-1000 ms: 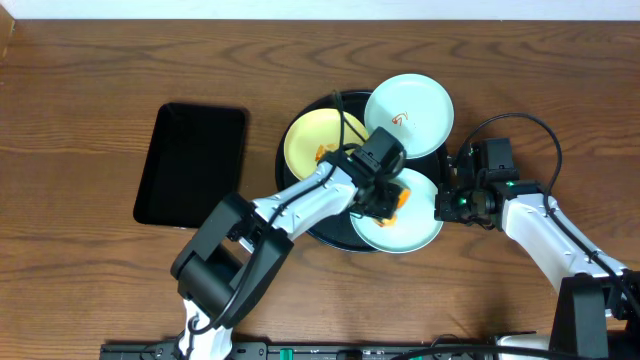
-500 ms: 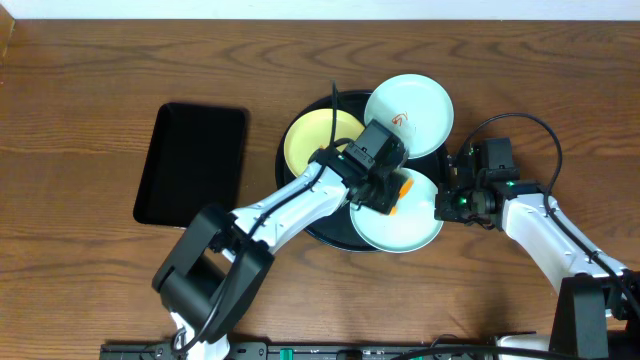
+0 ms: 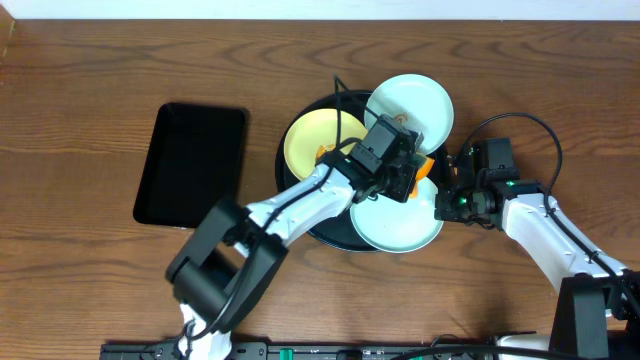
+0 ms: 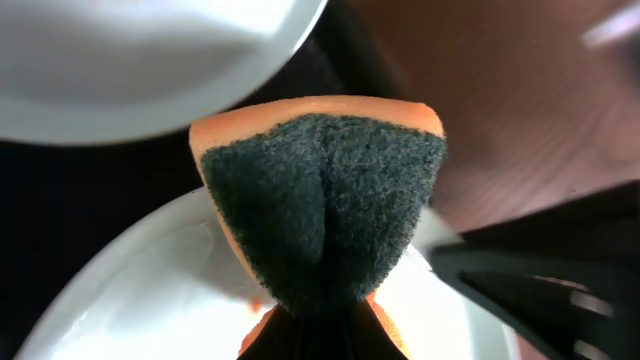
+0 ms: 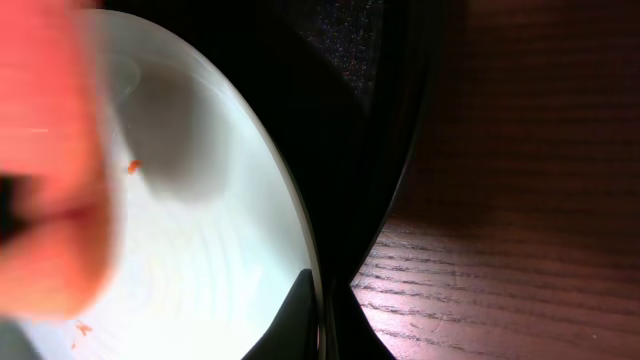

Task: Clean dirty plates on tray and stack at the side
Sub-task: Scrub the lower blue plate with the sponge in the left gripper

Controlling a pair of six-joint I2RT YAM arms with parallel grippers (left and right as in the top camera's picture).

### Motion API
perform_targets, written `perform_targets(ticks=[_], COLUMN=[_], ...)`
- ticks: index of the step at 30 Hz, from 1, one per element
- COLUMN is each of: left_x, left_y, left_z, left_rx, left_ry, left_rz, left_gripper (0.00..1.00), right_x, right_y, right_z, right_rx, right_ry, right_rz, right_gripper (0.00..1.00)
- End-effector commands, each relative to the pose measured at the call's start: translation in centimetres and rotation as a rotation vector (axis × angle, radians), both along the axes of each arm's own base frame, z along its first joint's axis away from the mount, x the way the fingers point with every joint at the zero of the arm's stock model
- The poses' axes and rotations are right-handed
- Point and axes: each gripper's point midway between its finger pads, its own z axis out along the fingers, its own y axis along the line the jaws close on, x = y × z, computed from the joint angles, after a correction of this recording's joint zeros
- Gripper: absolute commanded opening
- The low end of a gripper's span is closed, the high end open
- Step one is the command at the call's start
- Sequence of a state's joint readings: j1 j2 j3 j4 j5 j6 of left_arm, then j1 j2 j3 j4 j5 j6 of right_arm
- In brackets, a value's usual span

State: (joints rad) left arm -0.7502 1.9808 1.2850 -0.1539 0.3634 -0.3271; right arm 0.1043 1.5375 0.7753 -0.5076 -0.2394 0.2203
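Note:
The round black tray (image 3: 296, 212) holds a pale yellow plate (image 3: 308, 142) with an orange smear, a mint-white plate (image 3: 420, 100) at its far right, and a mint-white plate (image 3: 400, 228) at its near right. My left gripper (image 3: 410, 176) is shut on the green-and-orange sponge (image 4: 325, 200), at the far edge of the near plate (image 4: 150, 290), just under the far plate (image 4: 150, 60). My right gripper (image 5: 325, 310) is shut on the near plate's right rim (image 5: 290, 230); it also shows in the overhead view (image 3: 441, 205). Small orange specks lie on that plate.
A rectangular black tray (image 3: 192, 165) lies left of the round tray. Bare wooden table (image 5: 520, 200) lies to the right of the round tray's rim (image 5: 400, 120). The right arm's cable loops above its wrist (image 3: 510, 125).
My left gripper has moved the sponge up and to the right, from the near plate's left part to its far edge. The right gripper keeps its hold.

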Motion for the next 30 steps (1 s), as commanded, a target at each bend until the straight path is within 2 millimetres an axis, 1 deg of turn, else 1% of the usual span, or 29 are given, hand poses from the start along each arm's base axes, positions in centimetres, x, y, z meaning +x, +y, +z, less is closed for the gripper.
perform_targets(ticks=[1, 5, 8, 12, 14, 15, 19, 21, 23, 26, 30], left_x=[-0.5, -0.5, -1.1, -3.4, -4.7, -5.3, -7.5, -8.0, -8.2, -8.5, -8.6], left_y=[0.1, 0.5, 1.4, 3.4, 4.5, 4.7, 4.6, 4.5, 4.3, 4.1, 3.1], left_z=[-2.6, -4.1, -4.9, -5.3, -5.0, -4.6, -2.4, -1.5, -1.1, -1.3, -2.4], left_rx=[0.036, 0.064, 0.107, 0.196, 0.234, 0.237, 0.2, 0.176, 0.16, 0.164, 0.172], left_ry=[0.048, 0.069, 0.102, 0.195, 0.244, 0.263, 0.321, 0.34, 0.347, 0.35, 0.31], left_rz=[0.021, 0.028, 0.034, 0.033, 0.028, 0.011, -0.055, -0.069, -0.077, -0.081, -0.1], left_gripper=[0.08, 0.08, 0.08, 0.07, 0.07, 0.07, 0.08, 0.07, 0.07, 0.08, 0.08], right_x=[0.4, 0.4, 0.4, 0.4, 0.3, 0.3, 0.4, 0.4, 0.4, 0.3, 0.4], right_y=[0.3, 0.3, 0.3, 0.3, 0.3, 0.3, 0.3, 0.3, 0.3, 0.3, 0.3], right_z=[0.4, 0.4, 0.4, 0.4, 0.3, 0.3, 0.4, 0.4, 0.4, 0.3, 0.4], right_rx=[0.002, 0.002, 0.002, 0.002, 0.002, 0.002, 0.002, 0.002, 0.002, 0.002, 0.002], right_ry=[-0.009, -0.009, -0.006, -0.006, -0.006, -0.006, -0.006, -0.006, -0.006, -0.006, -0.007], right_rz=[-0.002, -0.002, -0.002, -0.002, -0.002, -0.002, -0.002, -0.002, -0.002, -0.002, -0.002], right_gripper=[0.01, 0.01, 0.01, 0.01, 0.01, 0.01, 0.01, 0.01, 0.01, 0.01, 0.01])
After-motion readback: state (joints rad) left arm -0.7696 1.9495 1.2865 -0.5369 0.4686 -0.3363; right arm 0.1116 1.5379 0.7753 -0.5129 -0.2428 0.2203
